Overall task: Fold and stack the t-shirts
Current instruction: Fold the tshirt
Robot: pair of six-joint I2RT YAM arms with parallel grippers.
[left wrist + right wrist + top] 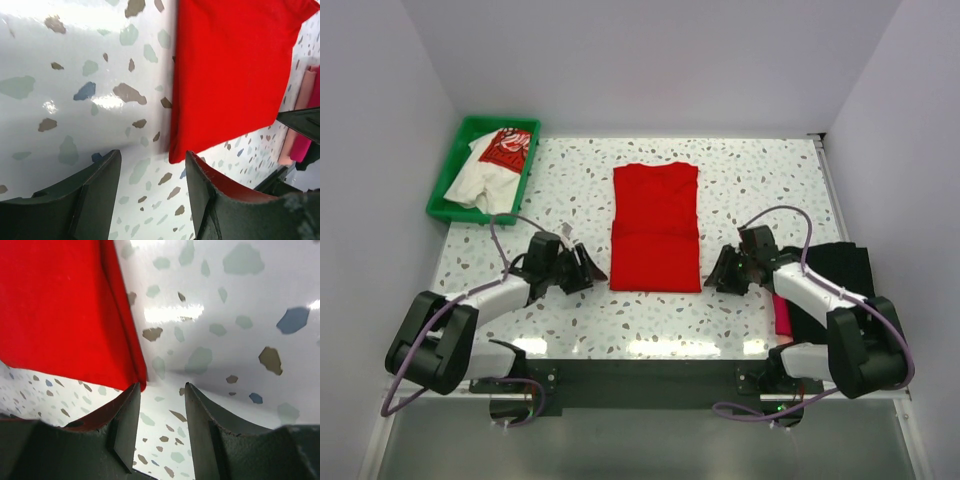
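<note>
From above: red t-shirt [656, 228] flat in the middle, folded to a narrow rectangle, flanked at its near corners by left gripper [582, 268] and right gripper [725, 270], probably placed for the next fold. Left wrist: jaws spread, empty, near corner just beside. Right wrist: jaws parted, pinching nothing, hem corner beside one finger

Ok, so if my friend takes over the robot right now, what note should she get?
Left pincer: open, empty, at near left corner of red t-shirt.
Right pincer: open, empty, at its near right corner.
It lies flat mid-table, sides folded in.
Black t-shirt, magenta t-shirt: folded, far right.
White t-shirt: crumpled in green tray.
Left: probably fold red shorter, stack it, then white.
</note>
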